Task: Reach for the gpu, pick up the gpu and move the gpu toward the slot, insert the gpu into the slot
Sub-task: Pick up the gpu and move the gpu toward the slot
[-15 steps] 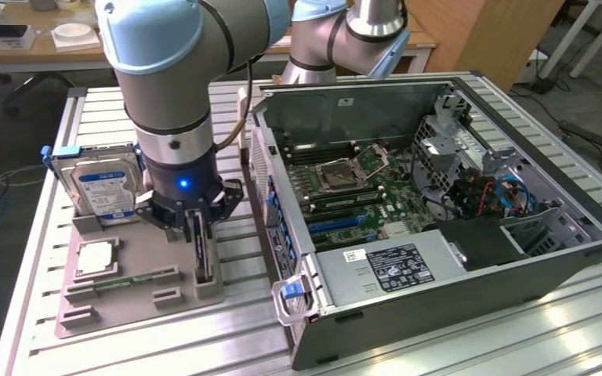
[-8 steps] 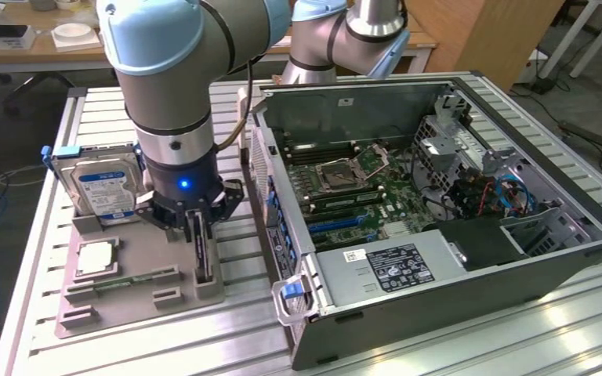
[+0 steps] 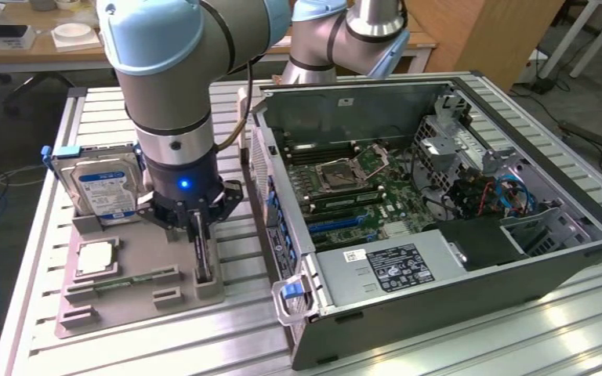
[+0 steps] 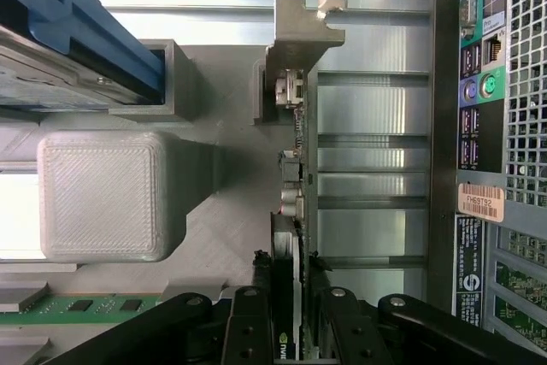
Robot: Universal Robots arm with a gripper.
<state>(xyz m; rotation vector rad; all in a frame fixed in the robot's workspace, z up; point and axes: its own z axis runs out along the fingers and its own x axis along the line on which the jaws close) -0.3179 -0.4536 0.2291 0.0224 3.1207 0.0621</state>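
The gpu (image 3: 203, 262) is a thin dark card standing on edge in a slot of the grey holder (image 3: 123, 305), on the exterior view's left. My gripper (image 3: 198, 231) has come down over its upper edge. In the wrist view the gpu (image 4: 295, 168) runs away from the camera toward its pale metal bracket (image 4: 303, 27). My gripper (image 4: 289, 278) has one dark finger pressed against each face of the card, which still stands in the holder. The blue slot (image 3: 332, 225) lies on the motherboard inside the open computer case (image 3: 552, 258).
The holder also carries a silver blue-labelled hard drive (image 3: 107, 192), a processor chip (image 3: 94, 257) and a green memory stick (image 3: 134, 280). The case's rear panel (image 4: 479, 126) stands close beside the card. A second robot arm (image 3: 343, 31) rises behind the case.
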